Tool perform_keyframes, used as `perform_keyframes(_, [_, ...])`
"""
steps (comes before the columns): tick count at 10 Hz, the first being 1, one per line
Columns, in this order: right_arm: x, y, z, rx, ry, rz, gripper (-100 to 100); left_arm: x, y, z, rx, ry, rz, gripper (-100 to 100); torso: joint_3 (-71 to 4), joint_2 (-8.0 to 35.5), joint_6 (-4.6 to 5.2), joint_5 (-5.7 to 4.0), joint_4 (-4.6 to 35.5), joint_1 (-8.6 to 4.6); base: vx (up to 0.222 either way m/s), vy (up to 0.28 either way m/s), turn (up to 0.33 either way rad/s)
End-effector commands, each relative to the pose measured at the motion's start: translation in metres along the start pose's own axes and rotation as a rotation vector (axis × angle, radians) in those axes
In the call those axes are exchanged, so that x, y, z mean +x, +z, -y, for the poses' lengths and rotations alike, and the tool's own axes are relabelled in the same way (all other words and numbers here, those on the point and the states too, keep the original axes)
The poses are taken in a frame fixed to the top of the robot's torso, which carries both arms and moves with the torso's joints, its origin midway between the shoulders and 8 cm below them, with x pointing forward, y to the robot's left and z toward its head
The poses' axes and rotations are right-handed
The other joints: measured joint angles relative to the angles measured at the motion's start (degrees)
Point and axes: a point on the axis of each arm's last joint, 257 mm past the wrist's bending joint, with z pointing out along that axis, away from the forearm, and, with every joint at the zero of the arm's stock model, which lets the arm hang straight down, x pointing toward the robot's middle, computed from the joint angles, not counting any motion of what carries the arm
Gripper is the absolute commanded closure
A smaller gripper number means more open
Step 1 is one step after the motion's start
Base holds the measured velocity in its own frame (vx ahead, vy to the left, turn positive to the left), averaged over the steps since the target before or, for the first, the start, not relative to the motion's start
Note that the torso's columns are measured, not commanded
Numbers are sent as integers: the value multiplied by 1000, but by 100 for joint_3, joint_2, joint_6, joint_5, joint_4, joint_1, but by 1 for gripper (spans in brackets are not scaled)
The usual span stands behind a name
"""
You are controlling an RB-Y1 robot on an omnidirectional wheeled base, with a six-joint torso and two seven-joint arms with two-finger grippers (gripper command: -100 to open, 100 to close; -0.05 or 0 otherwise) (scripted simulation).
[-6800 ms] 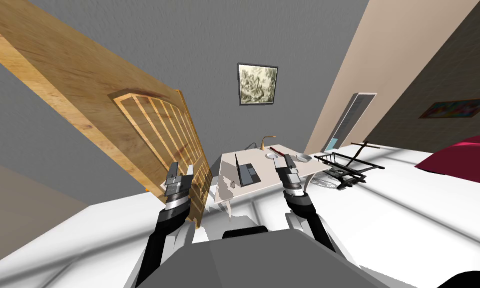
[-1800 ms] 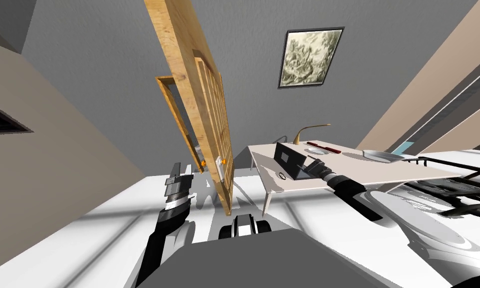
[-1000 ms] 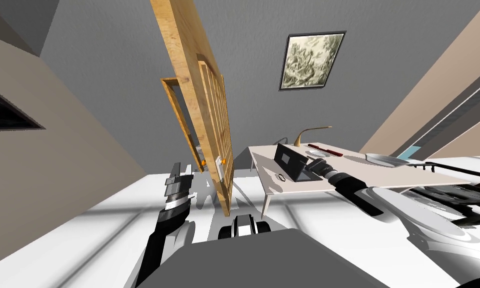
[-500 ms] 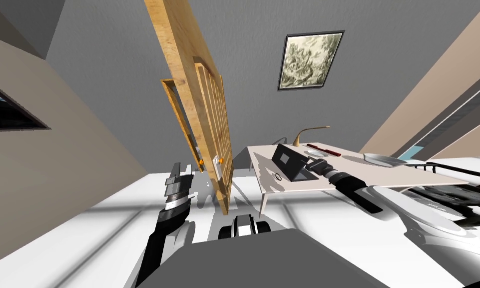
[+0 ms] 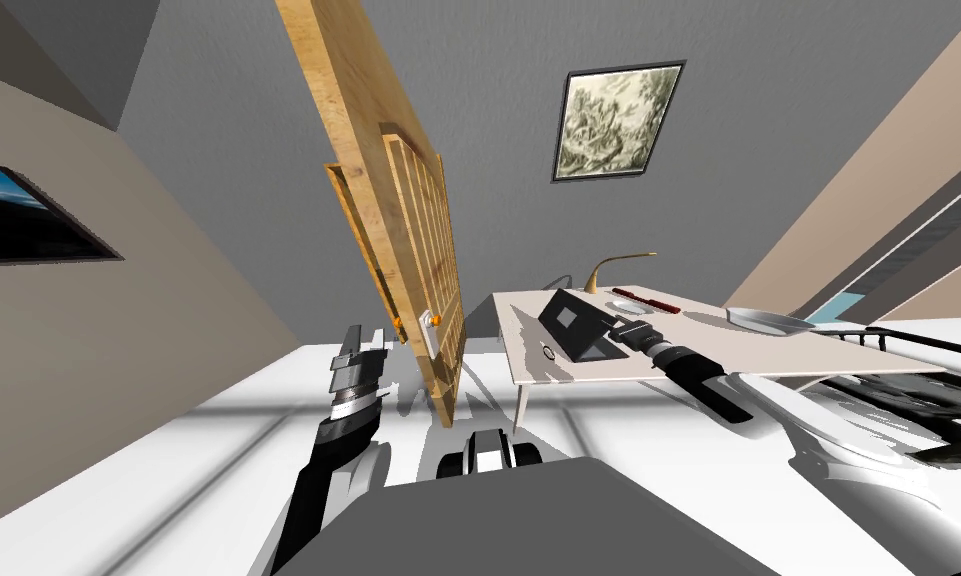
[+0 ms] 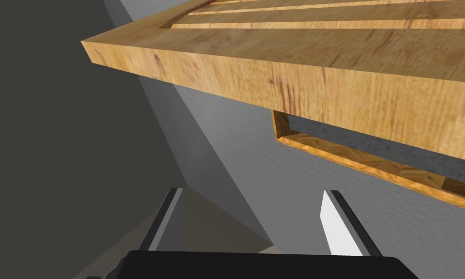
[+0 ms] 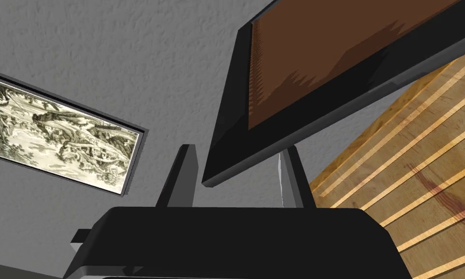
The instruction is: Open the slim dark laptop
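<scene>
The slim dark laptop stands partly open on a pale low table, its lid leaning back toward the wooden door. My right gripper reaches across the table to the lid's edge. In the right wrist view, the lid's corner, black-rimmed with a brown screen, sits between the narrowed fingers of that gripper, which are not shut on it. My left gripper hangs apart from the table on the left, beside the door, and is open with nothing in it.
A slatted wooden door stands ajar just left of the table. On the table are a small ring, a curved lamp, a red stick and a shallow dish. A black frame lies to the right.
The laptop lid has tipped further back toward the door, with my right gripper following it. My head view has shifted a little. The left arm is still.
</scene>
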Motion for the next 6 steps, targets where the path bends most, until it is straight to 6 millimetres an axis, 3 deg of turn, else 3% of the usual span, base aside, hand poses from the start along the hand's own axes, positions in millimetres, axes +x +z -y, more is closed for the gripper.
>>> perform_keyframes(1, [27, -2, -9, 7, 157, -28, 100, 0, 0, 0, 0, 0, 0, 0, -1, -4, 0, -2, -5, 3, -23, -121, 52])
perform_keyframes(3, [38, -1, -13, 14, 239, -36, 100, 0, 0, 0, 0, 0, 0, 0, -2, -3, -6, -13, -8, -15, -40, -120, 43])
perform_keyframes(4, [27, 2, -5, 18, 205, -17, 100, 0, 0, 0, 0, 0, 0, 0, -5, -7, -6, -11, -8, -15, -22, -43, 13])
perform_keyframes(6, [48, 3, -22, 29, 339, -25, 100, 0, 0, 0, 0, 0, 0, 0, -3, 0, -12, 16, 7, 12, -33, -97, 26])
